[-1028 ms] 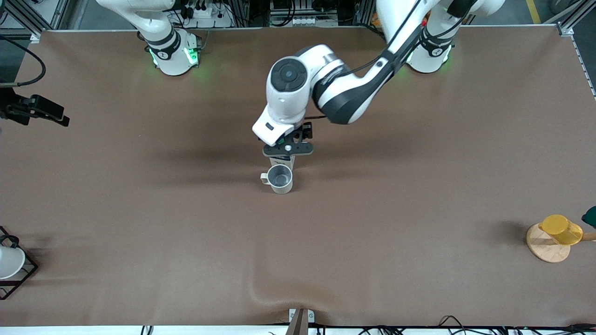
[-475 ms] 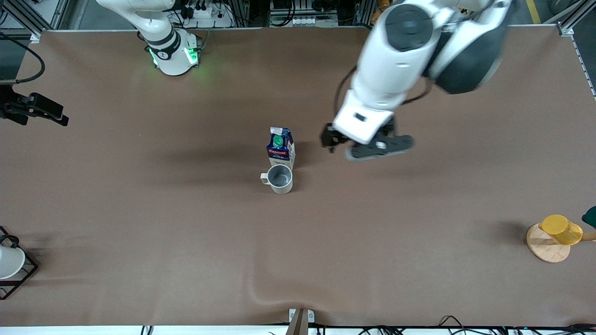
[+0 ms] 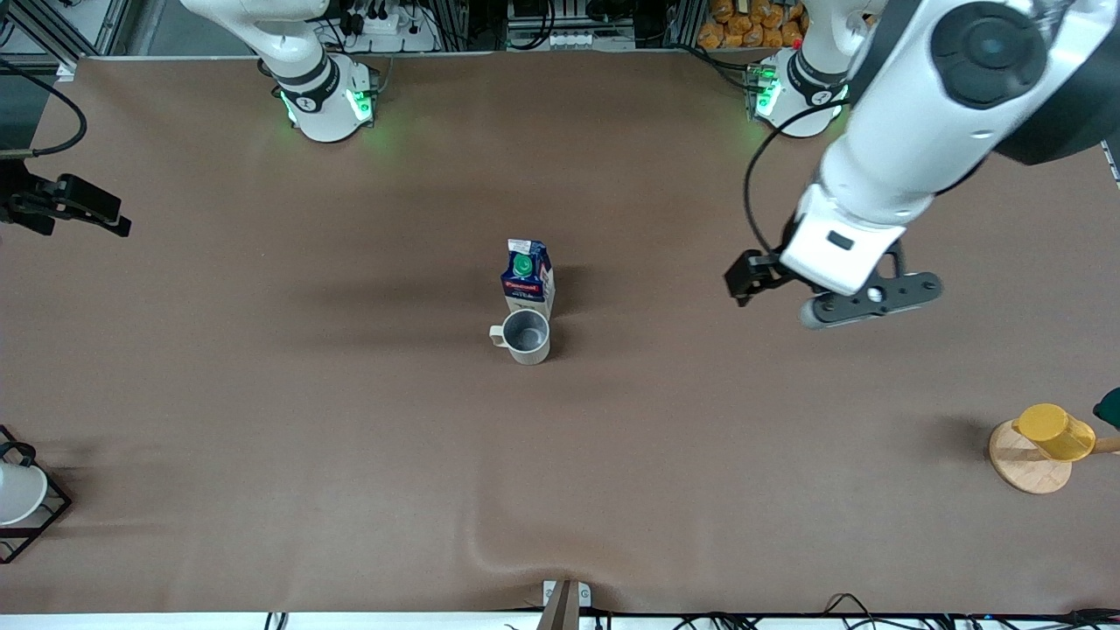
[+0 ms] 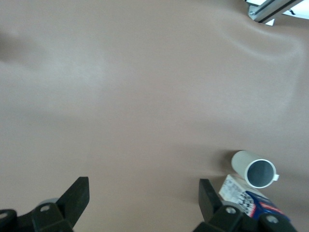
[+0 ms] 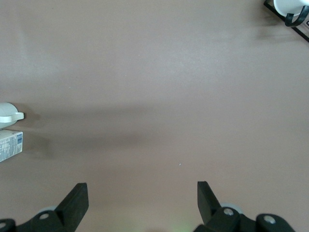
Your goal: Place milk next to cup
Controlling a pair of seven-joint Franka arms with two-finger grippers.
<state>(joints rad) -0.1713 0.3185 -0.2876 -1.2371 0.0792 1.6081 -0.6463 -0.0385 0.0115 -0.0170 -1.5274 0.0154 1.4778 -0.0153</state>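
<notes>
Milk (image 3: pixel 528 278) upright, touching cup (image 3: pixel 526 336), so placement looks done; left gripper (image 4: pixel 140 203) wide, empty, up over bare table, well apart toward left arm's end; right gripper (image 5: pixel 140 203) wide, waiting.

Blue milk carton (image 3: pixel 528 277) upright, touching grey cup (image 3: pixel 527 336), mid-table.

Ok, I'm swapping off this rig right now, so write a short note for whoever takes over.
Left gripper: open, empty, up over bare table toward the left arm's end.
Right gripper: open, empty, waiting over bare table.
Milk: upright on the table, right beside the cup, just farther from the front camera.
Done: milk is placed and released.
Left: nothing on the placement; only parking the left arm.
</notes>
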